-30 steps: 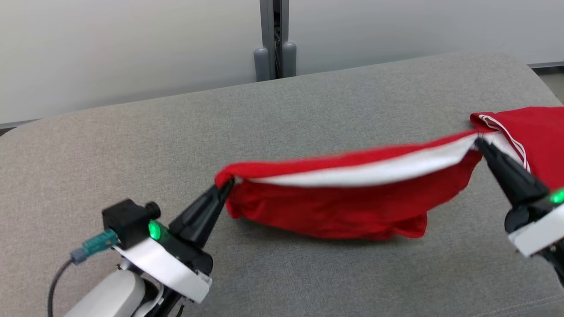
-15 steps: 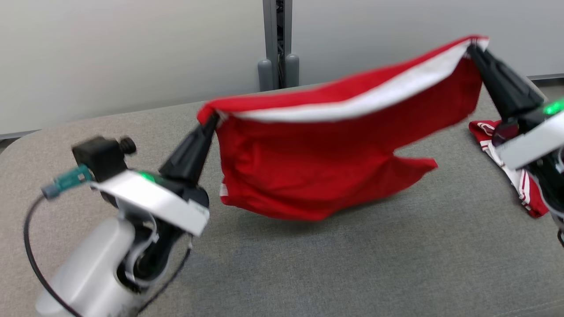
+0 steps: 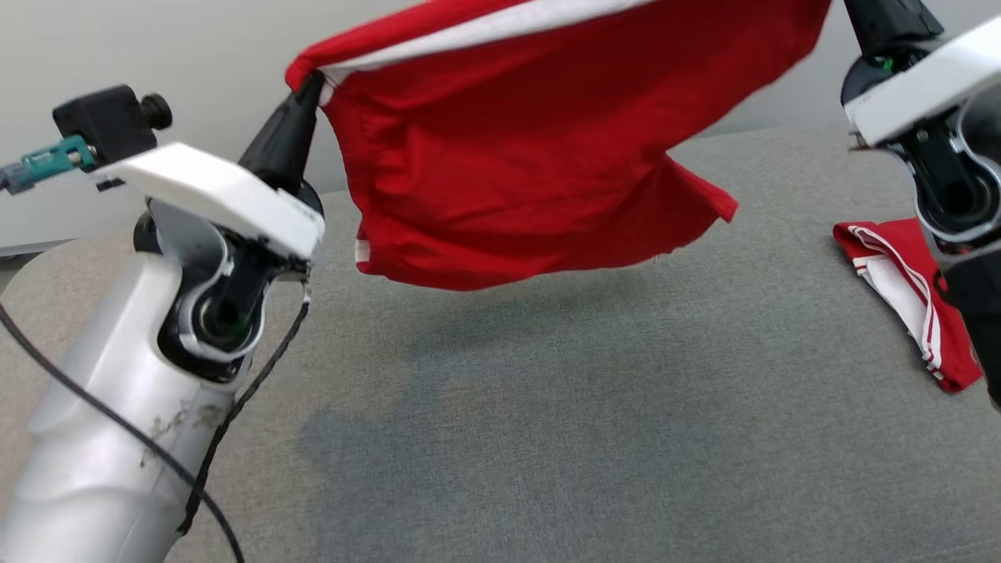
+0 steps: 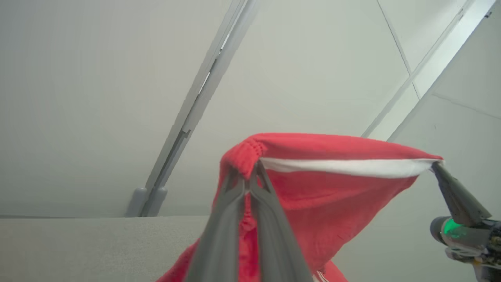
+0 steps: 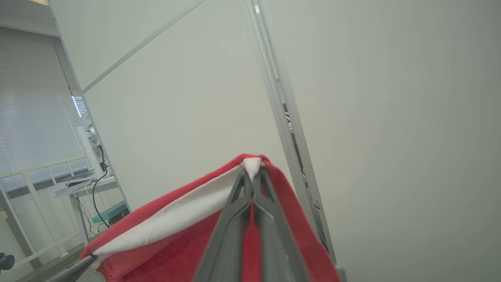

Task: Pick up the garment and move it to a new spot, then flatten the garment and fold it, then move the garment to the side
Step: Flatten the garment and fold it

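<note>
Jaws: both clenched on cloth. Left gripper (image 3: pixel 306 84) pinches one top corner of the red garment (image 3: pixel 532 148), and right gripper (image 5: pixel 252 174) pinches the other. Each wrist view shows fabric bunched right at its closed tips, with no gap between the fingers.

Garment is airborne, strung between the two grippers. The held edge, with its white band (image 3: pixel 485 31), is the long axis. It runs left-right across the head view, pulled near straight, right end higher in the picture than left. The rest of the cloth hangs below that edge as one roughly flat sheet, lower right corner flaring to a point. Bottom hem looks clear of the grey cushion (image 3: pixel 547 438). Its shadow sits on the cushion underneath, so I read it as not touching.

Relation that matters: the cloth is below the jaws, and the free cushion is below the hem and toward the robot. My read: this is the carry to a new spot, lay-down not yet done. To land it flat, the hem should touch first, then the held edge comes down with both grippers at the same spacing so the edge doesn't sag. Left end looks lower, so it likely lands first unless levelled.

Watch: a second red-and-white garment (image 3: pixel 907 305) lies on the cushion at the right, partly behind the right gripper's body in the head view. It's well apart from the hanging hem, but a drop biased right could overlap it. Bias centre or left.
</note>
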Robot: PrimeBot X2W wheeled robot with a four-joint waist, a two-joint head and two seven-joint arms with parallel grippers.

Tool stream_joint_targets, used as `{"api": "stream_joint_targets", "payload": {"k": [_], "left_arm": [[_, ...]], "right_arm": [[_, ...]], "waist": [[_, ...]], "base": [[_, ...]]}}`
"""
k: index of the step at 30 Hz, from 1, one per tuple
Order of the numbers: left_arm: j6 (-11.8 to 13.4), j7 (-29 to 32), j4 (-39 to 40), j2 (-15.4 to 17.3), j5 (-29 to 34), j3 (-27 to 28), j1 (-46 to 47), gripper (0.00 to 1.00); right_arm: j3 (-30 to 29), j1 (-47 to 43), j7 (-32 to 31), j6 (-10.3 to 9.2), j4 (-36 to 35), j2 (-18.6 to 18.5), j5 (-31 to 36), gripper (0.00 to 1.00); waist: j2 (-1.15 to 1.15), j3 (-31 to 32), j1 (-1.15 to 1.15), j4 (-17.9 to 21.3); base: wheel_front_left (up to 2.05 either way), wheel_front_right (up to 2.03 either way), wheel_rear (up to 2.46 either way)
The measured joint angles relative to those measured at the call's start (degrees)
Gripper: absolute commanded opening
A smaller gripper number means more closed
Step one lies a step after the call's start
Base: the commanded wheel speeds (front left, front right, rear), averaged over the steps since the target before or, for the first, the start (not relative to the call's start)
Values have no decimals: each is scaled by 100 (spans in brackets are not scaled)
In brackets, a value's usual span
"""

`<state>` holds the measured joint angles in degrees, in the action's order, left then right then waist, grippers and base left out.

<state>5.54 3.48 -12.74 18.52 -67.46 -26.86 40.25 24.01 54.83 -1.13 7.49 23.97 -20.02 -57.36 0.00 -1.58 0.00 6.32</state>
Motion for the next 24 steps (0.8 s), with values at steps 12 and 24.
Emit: {"api": "stream_joint_targets", "payload": {"k": [12,24], "left_arm": [[263,404,-595,-425,-910,530,293,0],[191,314,-716,-269,-443,328,796,0]], "right_arm": [[441,459,255,0,658,133,-21,0],[840,837,285,1,937,-68,-160,0]], "waist": [[0,-10,0,-38],[0,-388,0,-42]], "base": [[0,0,0],[0,0,0]]}}
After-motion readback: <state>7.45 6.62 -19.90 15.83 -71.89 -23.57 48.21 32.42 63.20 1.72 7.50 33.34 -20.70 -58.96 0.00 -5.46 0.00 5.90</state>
